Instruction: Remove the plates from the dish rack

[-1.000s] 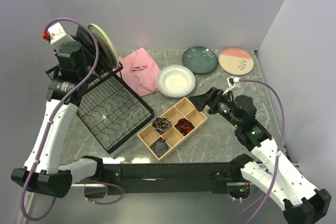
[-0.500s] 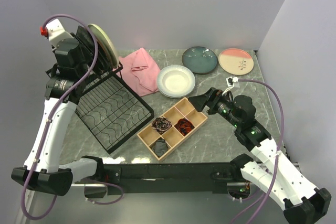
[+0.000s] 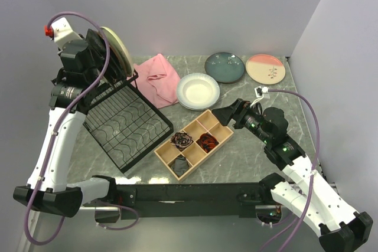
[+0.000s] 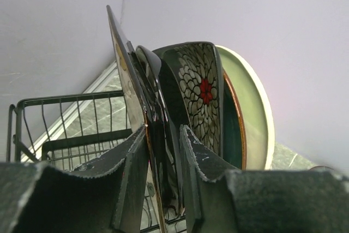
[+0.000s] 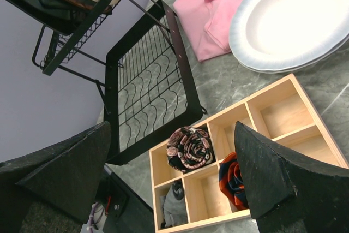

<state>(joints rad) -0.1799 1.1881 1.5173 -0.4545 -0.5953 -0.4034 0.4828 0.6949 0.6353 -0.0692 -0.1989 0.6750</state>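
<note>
The black wire dish rack point(image 3: 127, 125) stands at the left and also shows in the right wrist view point(image 5: 147, 80). Several plates stand upright at its back: a cream-green round plate point(image 3: 116, 48) point(image 4: 253, 113), a square black floral plate point(image 4: 200, 88), and a thin glossy plate with a brownish rim point(image 4: 128, 75) with a dark plate right behind it. My left gripper point(image 3: 94, 44) point(image 4: 163, 151) is closed on the edges of those last two. A teal plate point(image 3: 224, 66), a pink-cream plate point(image 3: 266, 68) and a white plate point(image 3: 198, 91) point(image 5: 292, 17) lie on the table. My right gripper point(image 3: 227, 112) point(image 5: 173, 135) is open and empty.
A wooden compartment tray point(image 3: 195, 143) point(image 5: 283, 115) with rolled cloths lies under my right gripper. A pink cloth point(image 3: 158, 78) lies between the rack and the white plate. Walls close in the back, left and right.
My left arm has shifted slightly up and to the left at the rack's back. The right arm and the plates on the table have not moved.
</note>
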